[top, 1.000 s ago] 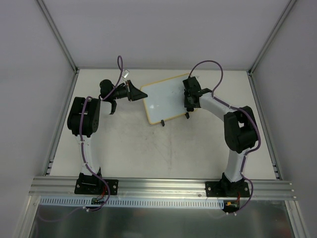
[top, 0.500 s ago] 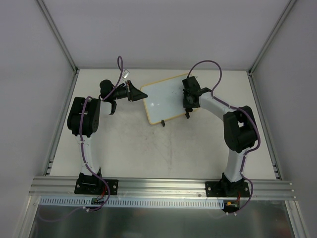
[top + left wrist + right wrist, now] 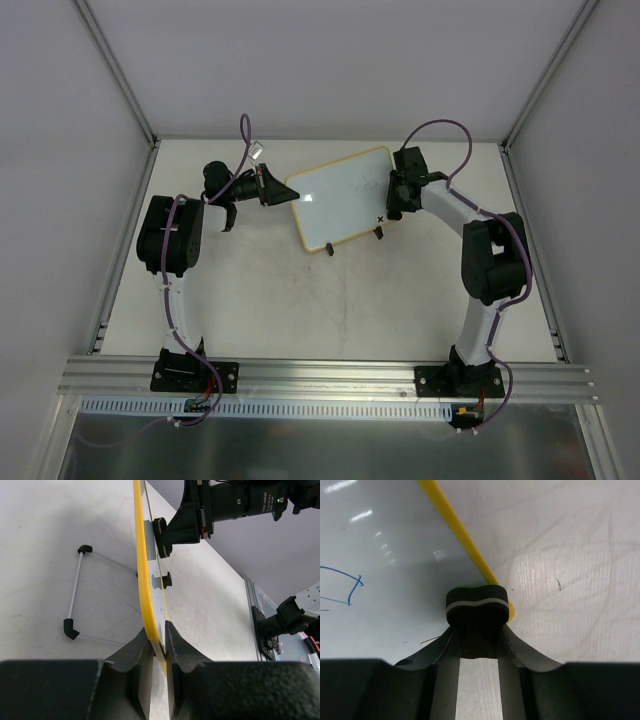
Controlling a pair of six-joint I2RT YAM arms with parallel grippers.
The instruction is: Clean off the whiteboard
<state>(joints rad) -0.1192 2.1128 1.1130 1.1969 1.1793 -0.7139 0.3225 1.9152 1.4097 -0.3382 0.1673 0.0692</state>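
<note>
My left gripper (image 3: pixel 277 187) is clenched on the left edge of the whiteboard (image 3: pixel 340 200). In the left wrist view the two fingers (image 3: pixel 140 655) pinch the yellow rim (image 3: pixel 141 555) between them, with the board seen almost edge-on. The board sits tilted rather than flat on the table (image 3: pixel 300 300), out on its far half and between my two grippers. From above, its near corner carries one black clip foot (image 3: pixel 330 248), and the other foot (image 3: pixel 377 234) is along the same near edge toward the right. Just beside that second foot, a tiny black mark (image 3: pixel 381 218) sits on the board's corner.

My right gripper (image 3: pixel 400 200) is at the whiteboard's right edge. Its jaws are closed around the eraser (image 3: pixel 477 603) — a small black block with a pale stripe across it, held end-out between the fingers (image 3: pixel 445 670). The eraser's front end meets the yellow rim right at the border of the white surface (image 3: pixel 395 555), almost all of it over the board. I cannot tell how firmly it presses.

On the board, well to the left of the eraser, a thin blue pen line (image 3: pixel 350 587) curves across the white. From the left wrist camera, behind the whiteboard, a thin wire leg (image 3: pixel 75 595) with black tips lies on the table.
</note>
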